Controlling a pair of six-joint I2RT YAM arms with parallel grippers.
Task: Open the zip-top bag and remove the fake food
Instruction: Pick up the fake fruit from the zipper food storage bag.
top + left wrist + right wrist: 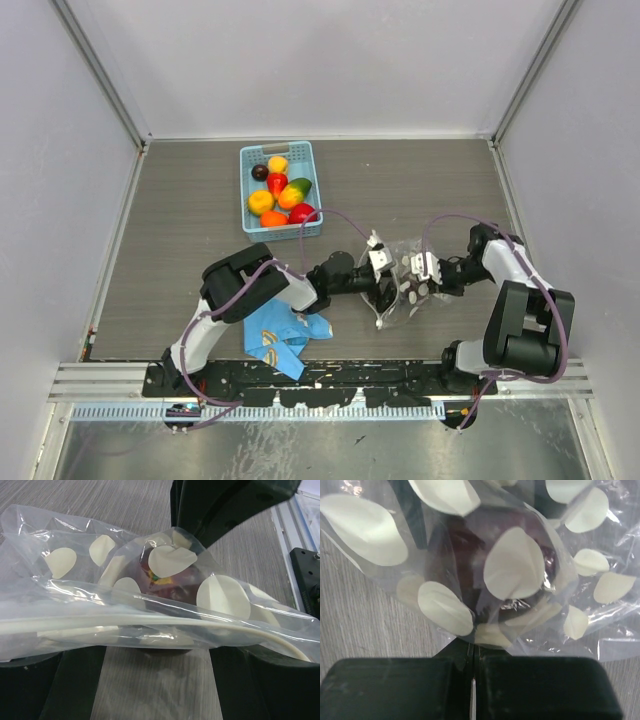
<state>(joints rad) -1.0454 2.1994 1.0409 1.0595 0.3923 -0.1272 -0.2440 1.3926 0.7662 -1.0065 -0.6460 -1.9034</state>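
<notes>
Robot lab test cell.
Plain white panels (330, 60) in aluminium framing (100, 75) box in a grey wood-grain table (190, 210); two robot arms (240, 285) bolted to its near rail (110, 378).

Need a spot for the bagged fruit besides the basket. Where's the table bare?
Bare: table between basket and right wall, behind the zip-top bag; also left of the basket. Crowded: near middle, around bag and blue cloth.

Grey wood-grain table (180, 200), white walls (330, 60)
</notes>
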